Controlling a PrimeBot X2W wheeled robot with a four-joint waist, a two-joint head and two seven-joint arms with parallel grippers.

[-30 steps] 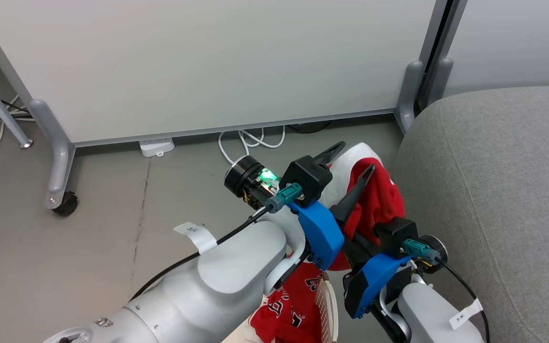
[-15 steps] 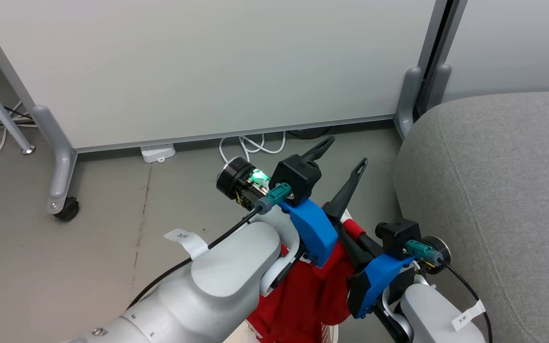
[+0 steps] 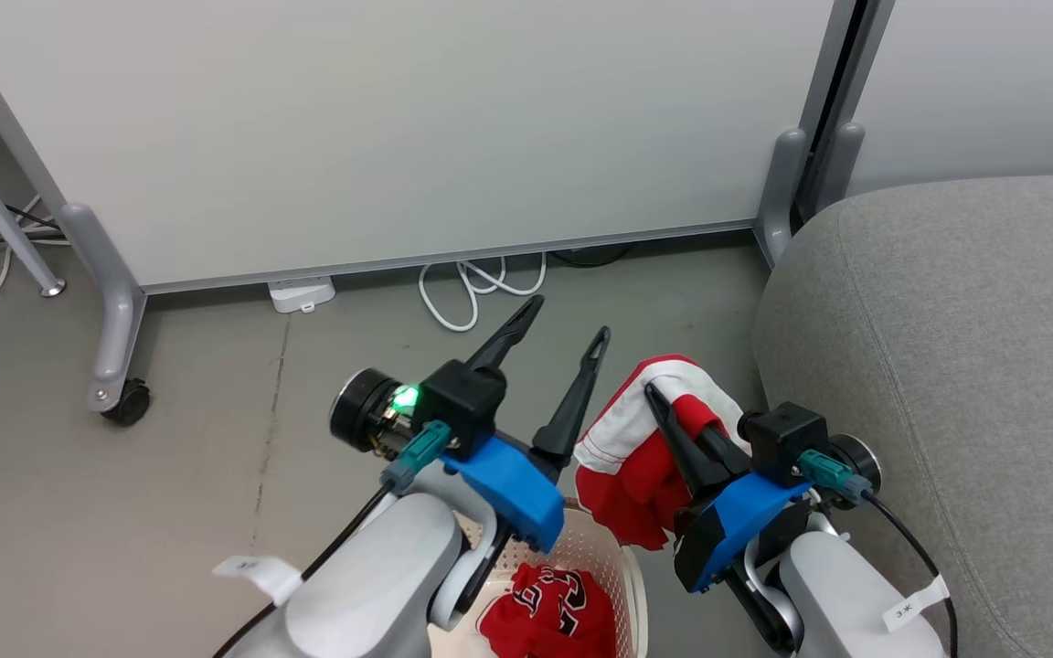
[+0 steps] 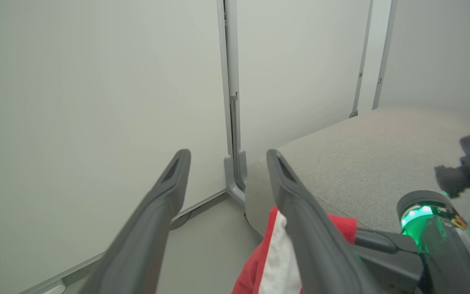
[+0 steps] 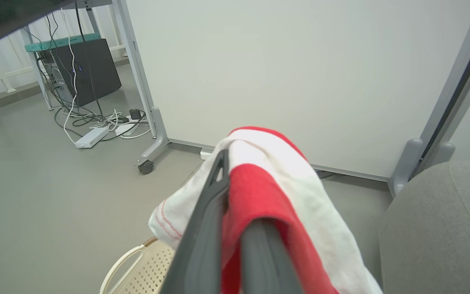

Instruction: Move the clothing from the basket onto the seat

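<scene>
1. The left gripper [image 3: 569, 318], at the centre of the head view, has its fingers spread wide and holds nothing. Half a second earlier it stood further right, by the cloth; it has since drawn back toward the lower left.
2. The basket [image 3: 613, 562], bottom centre, still holds a red lettered garment [image 3: 540, 608], so work remains.
3. The red-and-white garment [image 3: 618, 439], right of centre, is pinched by the right gripper [image 3: 657, 400], whose fingers are pressed together. It hangs above the basket and is not yet on the seat. Earlier it hung lower, behind the left arm.
4. The seat [image 3: 947, 366], on the right, shows no clothing on its visible part.
</scene>
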